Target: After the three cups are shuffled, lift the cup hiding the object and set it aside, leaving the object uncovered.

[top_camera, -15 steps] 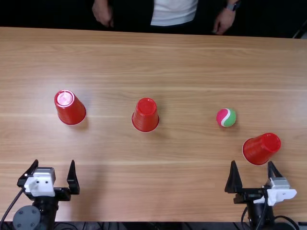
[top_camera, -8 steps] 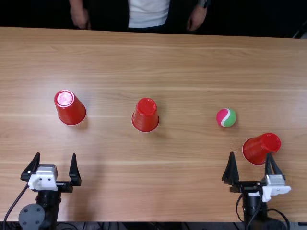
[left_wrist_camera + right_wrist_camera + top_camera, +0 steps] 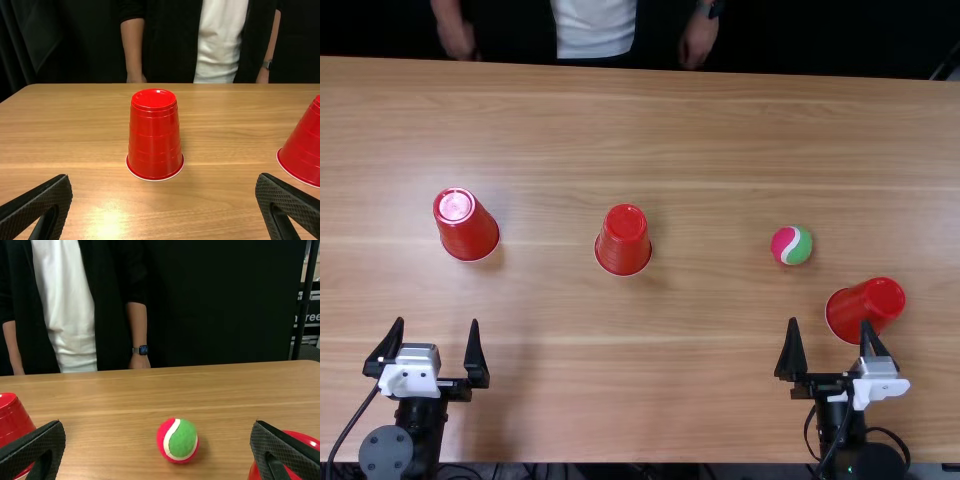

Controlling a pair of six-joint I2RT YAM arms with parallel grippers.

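Top view: you've got the ball (image 3: 791, 245) sitting uncovered on the table (image 3: 720, 130), right of centre. The right cup (image 3: 863, 310) stands mouth-down near it, closer to your right arm and a bit further right. The middle cup (image 3: 623, 240) and left cup (image 3: 466, 224) are mouth-down too, roughly in a row with the ball and well apart from each other.

Your right gripper (image 3: 827, 332) sits at the near edge, fingers spread wide and holding nothing. From above, its outer finger overlaps the near side of the right cup; can't tell whether they touch. The right wrist view looks straight at the ball (image 3: 177, 440) between the two fingers, with the right cup (image 3: 302, 438) partly behind one finger and the middle cup (image 3: 12, 425) behind the other.

Your left gripper (image 3: 435, 330) is at the near edge as well, in front of the left cup and well short of it. Its fingers are spread wide and hold nothing. The left wrist view has the left cup (image 3: 155, 142) dead centre between the fingers, with the middle cup (image 3: 305, 150) off to one side.
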